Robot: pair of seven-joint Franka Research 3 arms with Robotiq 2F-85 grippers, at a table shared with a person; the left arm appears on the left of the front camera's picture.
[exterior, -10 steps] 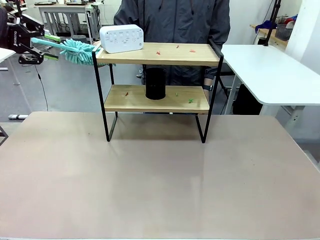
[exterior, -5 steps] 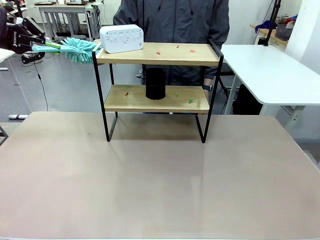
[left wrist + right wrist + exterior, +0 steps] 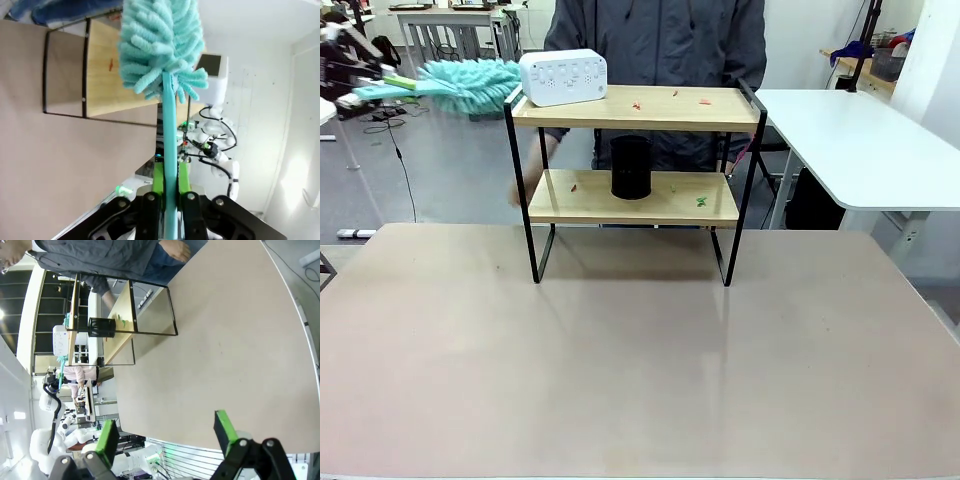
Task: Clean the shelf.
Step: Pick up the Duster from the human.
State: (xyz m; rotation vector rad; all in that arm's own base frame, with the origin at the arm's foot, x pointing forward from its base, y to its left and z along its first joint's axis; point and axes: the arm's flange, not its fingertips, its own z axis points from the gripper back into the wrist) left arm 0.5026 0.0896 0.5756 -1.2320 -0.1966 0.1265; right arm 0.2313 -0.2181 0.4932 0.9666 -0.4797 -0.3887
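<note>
Duster point(image 3: 470, 82) raised since before, we see left jaws clamped on its handle, shelf point(image 3: 650, 108) just ahead of them, right jaws wide open, empty

fluffy duster point(image 3: 470, 84), matt wooden shelf point(image 3: 620, 110)

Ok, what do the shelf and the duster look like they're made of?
The shelf: light matt boards with wood grain, wood or laminate, in a black frame, likely painted metal. The duster: fluffy teal strands, probably microfibre, on a smooth teal handle, seemingly plastic.
</note>
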